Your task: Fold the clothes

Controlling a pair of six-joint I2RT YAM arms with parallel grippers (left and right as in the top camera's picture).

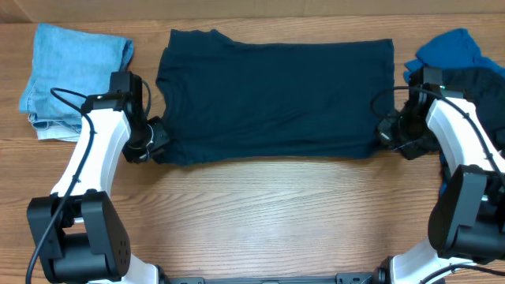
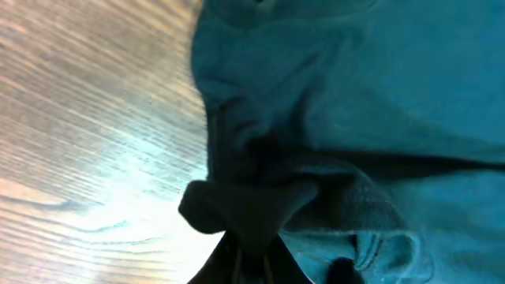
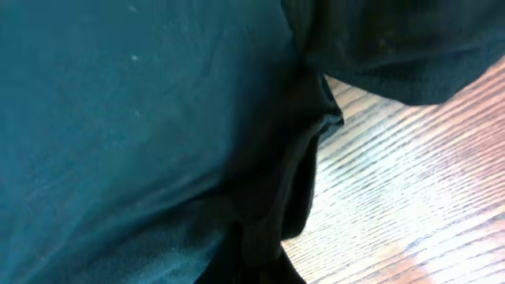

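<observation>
Jaws on both arms sit at the two lower corners of the navy T-shirt (image 1: 272, 99). Left jaws are pinched on a bunched tuck of its lower left corner, and the left wrist view shows cloth gathered into them. Right jaws are pressed together on the lower right corner, with a dark fold drawn in tight.

- Shirt lies flat at centre frame on the bench (image 1: 260, 213), long axis left to right, collar notch toward upper left.
- Held edge is the lower one in the frame. The body of the shirt spreads up-frame from both jaws.
- Each arm has its own corner and neither is nearer the middle.

Judgement: the coming move turns on the left jaws letting go and shifting right along that lower edge, while the right jaws stay at their corner.

Room:
- Bare wood fills the lower frame.
- Shirt's upper edge lies close to the top of the frame, so there is little slack there.
- Folded pale blue garment (image 1: 75, 79) sits upper left, apart from the shirt and just beside the left arm.
- Bright blue shirt (image 1: 446, 47) and a dark heap (image 1: 485, 91) crowd the upper right, hard against the right arm. Snag risk on that side.
</observation>
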